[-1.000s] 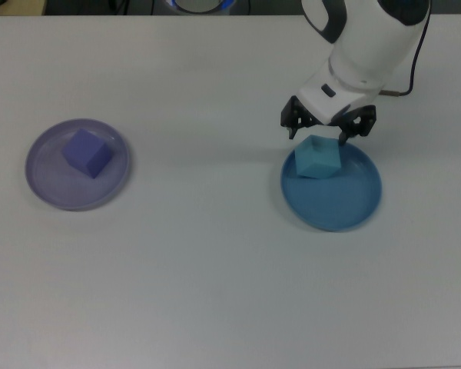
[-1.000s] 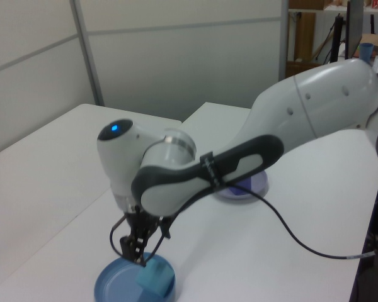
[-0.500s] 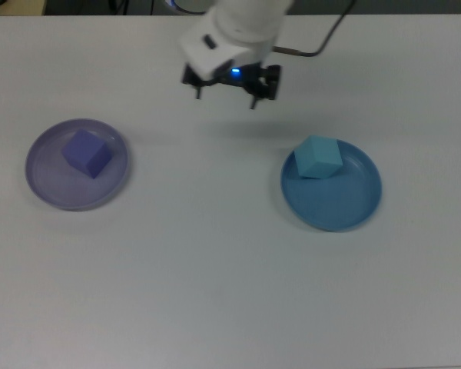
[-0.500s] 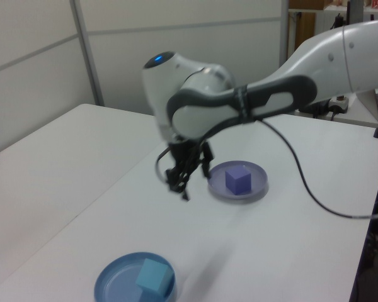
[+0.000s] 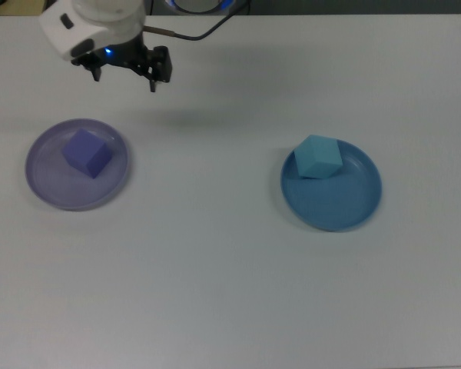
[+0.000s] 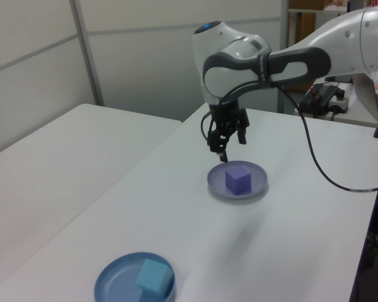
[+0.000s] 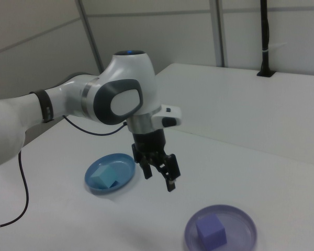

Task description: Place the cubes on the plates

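The empty pincer [image 5: 124, 75], fingers apart, hangs above the tabletop [image 5: 215, 269] near its far edge, the purple cube [image 5: 87, 153] on the lavender plate [image 5: 46, 188], the teal cube [image 5: 317, 157] seemingly against the blue plate [image 5: 346, 207] rim; no writing legible

a lab or office: white tables [image 6: 63, 163], partition walls [image 6: 176, 56], cluttered desk [image 6: 327, 94] behind.

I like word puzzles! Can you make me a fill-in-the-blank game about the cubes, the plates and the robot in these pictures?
1. The purple cube sits on the ____ plate.
2. The teal cube sits on the ____ plate.
3. The end effector is holding ____.
4. In the top view, the end effector is nearest the ____ cube.

Missing words: lavender; blue; nothing; purple
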`<state>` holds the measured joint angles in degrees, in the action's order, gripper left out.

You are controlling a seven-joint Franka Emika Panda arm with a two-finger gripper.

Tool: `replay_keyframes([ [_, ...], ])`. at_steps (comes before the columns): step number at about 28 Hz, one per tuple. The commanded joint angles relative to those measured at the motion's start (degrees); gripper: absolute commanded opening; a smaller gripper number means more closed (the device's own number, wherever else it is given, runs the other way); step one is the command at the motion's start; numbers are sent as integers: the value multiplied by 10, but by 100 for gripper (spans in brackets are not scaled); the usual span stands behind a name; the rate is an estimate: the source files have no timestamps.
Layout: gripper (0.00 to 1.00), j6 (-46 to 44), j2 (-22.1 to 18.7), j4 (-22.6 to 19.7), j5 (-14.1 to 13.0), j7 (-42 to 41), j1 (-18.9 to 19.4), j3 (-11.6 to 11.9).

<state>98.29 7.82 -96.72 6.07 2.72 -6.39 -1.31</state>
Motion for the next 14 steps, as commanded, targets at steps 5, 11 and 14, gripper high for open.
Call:
replay_keyframes([
  [5,100,1,-9,-15,1,-16,-20,-4],
  [11,100,1,-9,-13,1,-16,-21,4],
  [14,100,1,-8,-13,1,-16,-21,4],
])
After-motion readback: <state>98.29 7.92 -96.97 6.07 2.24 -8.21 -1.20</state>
